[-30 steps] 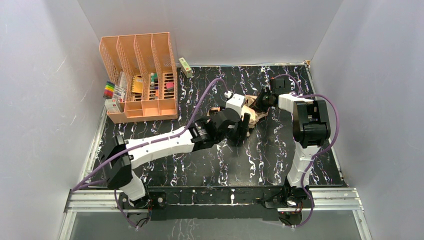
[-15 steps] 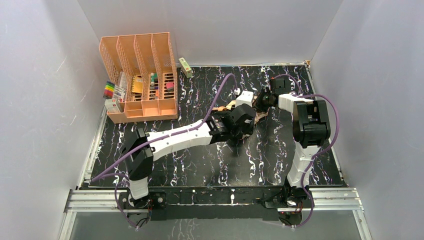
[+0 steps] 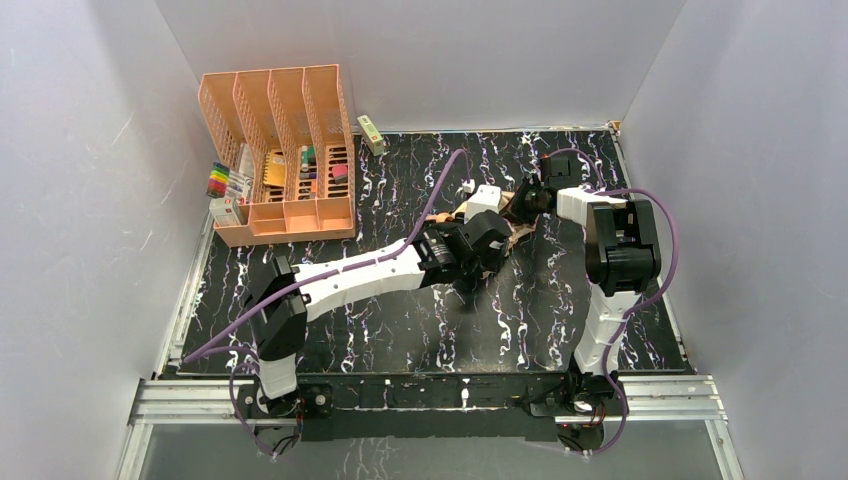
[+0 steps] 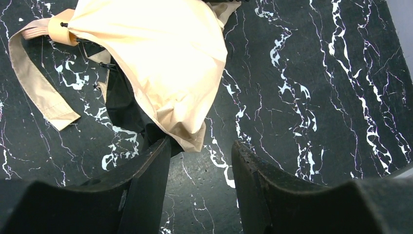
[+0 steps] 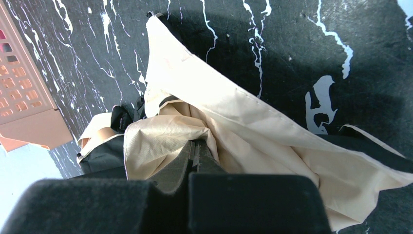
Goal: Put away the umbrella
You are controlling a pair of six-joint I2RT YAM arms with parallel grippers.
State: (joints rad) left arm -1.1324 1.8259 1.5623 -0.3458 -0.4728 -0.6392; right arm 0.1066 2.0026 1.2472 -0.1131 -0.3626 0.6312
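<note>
A compact folding umbrella [image 4: 160, 58] of pale peach-tan fabric lies collapsed and untidy on the black, white-veined surface [image 4: 316, 97], about in the middle, a little toward the far side. The canopy is loose and crumpled, not rolled, and its dark inner parts show below the folds. One corner of cloth spreads flat. A matching flat strap [image 4: 34, 83] comes out from a small tan collar and curves over the surface, lying open. A fold of the cloth is pinched in the closed right tool [image 5: 195, 146].

Left jaws apart, right jaws clamped
</note>
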